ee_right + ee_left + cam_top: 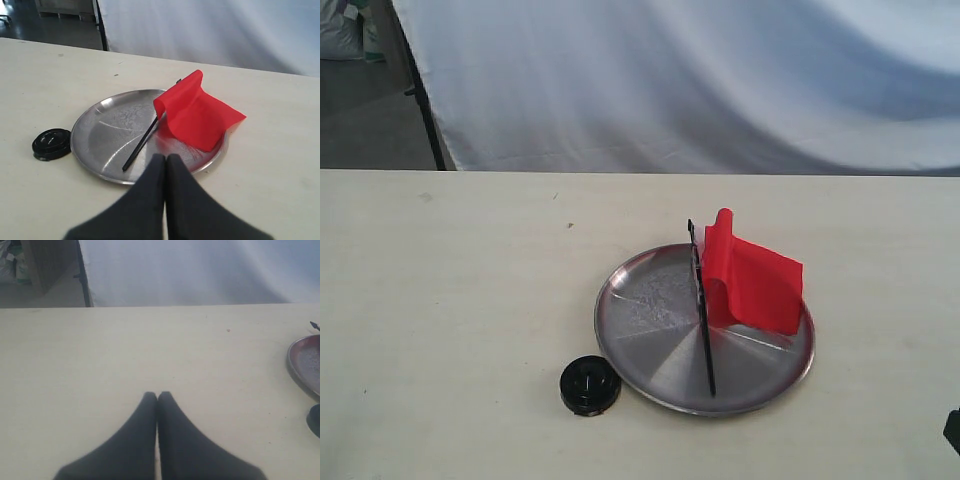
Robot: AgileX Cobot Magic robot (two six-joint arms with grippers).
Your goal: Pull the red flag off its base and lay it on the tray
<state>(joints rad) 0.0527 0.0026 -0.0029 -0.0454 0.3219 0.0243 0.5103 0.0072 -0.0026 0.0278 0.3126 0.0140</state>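
The small bright red cloth flag (755,280) is plain red, darker in its folds, on a thin black pole (704,330). The round shallow silver metal tray (645,300) has faint radial lines splitting it into lighter and darker grey wedges, with a mottled patch toward ten o'clock. In the left wrist view it takes a reddish tint. At seven o'clock from the tray, the small round black plastic base (589,385) is glossy. The flat table top (450,280) is pale cream with a few dark specks. The draped cloth backdrop (700,80) is bluish white. The left gripper (157,396) and right gripper (165,158) are matte black.
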